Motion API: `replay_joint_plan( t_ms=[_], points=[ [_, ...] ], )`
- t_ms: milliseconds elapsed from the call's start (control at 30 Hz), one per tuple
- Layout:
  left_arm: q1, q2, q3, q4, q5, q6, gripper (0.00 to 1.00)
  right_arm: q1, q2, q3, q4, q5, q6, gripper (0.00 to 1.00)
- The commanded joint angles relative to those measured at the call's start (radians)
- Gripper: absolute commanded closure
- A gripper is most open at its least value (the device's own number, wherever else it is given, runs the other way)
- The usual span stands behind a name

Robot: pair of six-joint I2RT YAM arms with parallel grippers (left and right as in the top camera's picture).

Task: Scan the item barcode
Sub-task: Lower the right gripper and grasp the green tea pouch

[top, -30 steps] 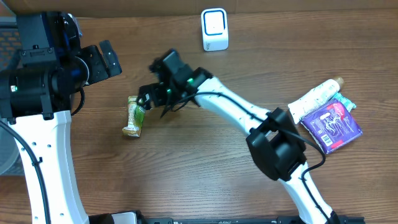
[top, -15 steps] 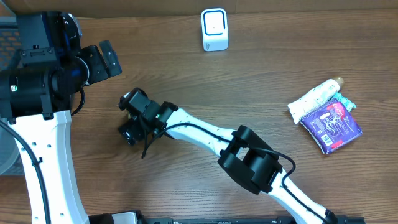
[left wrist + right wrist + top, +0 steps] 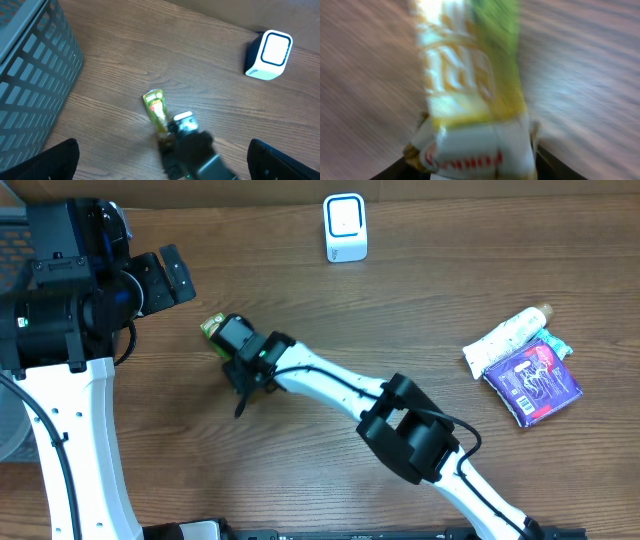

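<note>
Left-centre of the brown wooden worktop: green-and-yellow foil-wrapped snack bar, one end between the jaws of the right end effector; whether it is clamped cannot be told. Left end effector: spread wide, empty. Step in hand: pickup. Next move, as judged: secure grip, lift, barcode presented to the white box-shaped scanner at the far edge.

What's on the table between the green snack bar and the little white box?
Nothing. Only bare wooden table lies between the snack bar and the white box; the left wrist view shows it, the overhead too.
</note>
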Motion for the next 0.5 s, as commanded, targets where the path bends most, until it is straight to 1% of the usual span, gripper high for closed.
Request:
replay_joint_plan(
  t_ms=[0, 33, 67, 133, 200, 267, 333, 467],
  points=[
    [0.002, -0.006, 0.007, 0.003, -0.006, -0.01, 0.0, -0.055, -0.036, 0.01, -0.059, 0.036, -0.152, 0.41],
    [0.002, -0.006, 0.007, 0.003, -0.006, -0.01, 0.01, -0.061, -0.041, 0.01, -0.072, 0.044, -0.216, 0.4],
    [0.002, -0.006, 0.007, 0.003, -0.006, -0.01, 0.0, -0.068, -0.043, 0.01, -0.084, 0.078, -0.269, 0.36],
    [0.002, -0.006, 0.007, 0.003, -0.006, -0.01, 0.01, -0.076, -0.045, 0.01, -0.083, 0.161, -0.332, 0.25],
    [0.002, -0.006, 0.007, 0.003, -0.006, -0.01, 0.01, -0.079, -0.045, 0.01, -0.063, 0.188, -0.455, 0.15],
    [0.002, -0.006, 0.007, 0.003, -0.006, -0.01, 0.0, -0.077, -0.045, 0.01, -0.045, 0.192, -0.581, 0.09],
    [0.002, -0.006, 0.007, 0.003, -0.006, -0.01, 0.0, -0.067, -0.045, 0.01, -0.023, 0.236, -0.663, 0.07],
    [0.002, -0.006, 0.007, 0.003, -0.006, -0.01, 0.0, -0.044, -0.045, 0.01, 0.043, 0.277, -0.749, 0.06]
  ],
)
